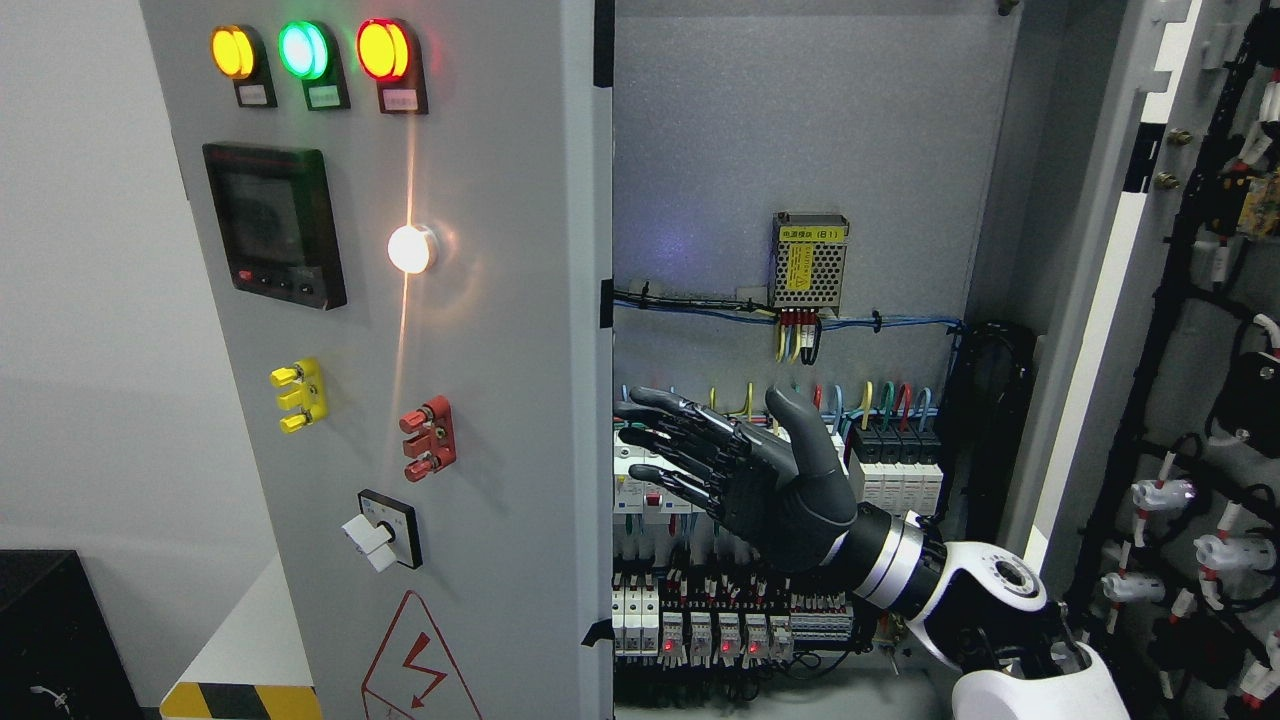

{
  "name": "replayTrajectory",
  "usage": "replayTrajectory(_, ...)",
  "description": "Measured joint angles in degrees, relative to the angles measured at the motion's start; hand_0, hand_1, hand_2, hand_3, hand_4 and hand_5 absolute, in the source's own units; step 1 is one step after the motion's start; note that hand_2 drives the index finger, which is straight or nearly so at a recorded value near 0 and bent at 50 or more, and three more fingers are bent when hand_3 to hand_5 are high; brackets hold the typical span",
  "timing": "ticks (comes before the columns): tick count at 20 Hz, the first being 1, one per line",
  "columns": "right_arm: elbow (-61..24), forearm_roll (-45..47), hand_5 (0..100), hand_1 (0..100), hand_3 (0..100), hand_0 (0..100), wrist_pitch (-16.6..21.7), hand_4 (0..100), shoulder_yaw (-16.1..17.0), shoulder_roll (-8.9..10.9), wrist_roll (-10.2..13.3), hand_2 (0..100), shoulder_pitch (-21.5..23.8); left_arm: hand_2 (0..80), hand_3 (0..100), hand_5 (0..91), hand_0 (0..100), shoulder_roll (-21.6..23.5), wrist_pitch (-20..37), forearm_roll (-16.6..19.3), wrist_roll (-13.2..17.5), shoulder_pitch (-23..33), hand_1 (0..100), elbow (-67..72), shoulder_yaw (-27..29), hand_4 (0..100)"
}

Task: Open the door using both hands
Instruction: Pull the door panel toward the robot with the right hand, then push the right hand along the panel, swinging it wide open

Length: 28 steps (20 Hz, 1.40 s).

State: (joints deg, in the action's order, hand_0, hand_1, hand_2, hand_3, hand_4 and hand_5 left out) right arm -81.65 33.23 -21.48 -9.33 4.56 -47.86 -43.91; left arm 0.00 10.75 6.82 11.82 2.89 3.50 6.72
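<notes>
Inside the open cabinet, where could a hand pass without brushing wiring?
Free: the bare grey back panel above the perforated metal power supply. Crowded: the lower half, where the black-fingered right hand hangs open before rows of white circuit breakers and coloured wires.

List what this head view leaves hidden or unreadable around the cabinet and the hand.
- Left hand: not in the head view at all.
- Breakers behind the right hand: covered by its palm and fingers.
- Labels under the indicator lights: too small to read.
- Meter screen: dark, nothing legible.
- White lamp: glare washes it out.
- Warning triangle: bottom cut off by the frame edge.
- Open door at right: cropped by the right edge.
</notes>
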Motion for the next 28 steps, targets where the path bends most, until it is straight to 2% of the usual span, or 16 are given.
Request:
replayTrajectory(16,-6.10,0.20,0,0,0,0,0.00,0,-4.17,0.73,-0.67,0,3.21,0.0,0,0.0,0,0.00,0.00,0.03,-0.48,0.08,0,0.00,0.04,0)
replayTrajectory(28,-10.54,0.11,0,0,0,0,-0.06,0,-9.16,1.16,-0.89,0,5.60,0.0,0,0.0,0,0.00,0.00,-0.03,-0.36,0.19,0,0.01,0.10,0)
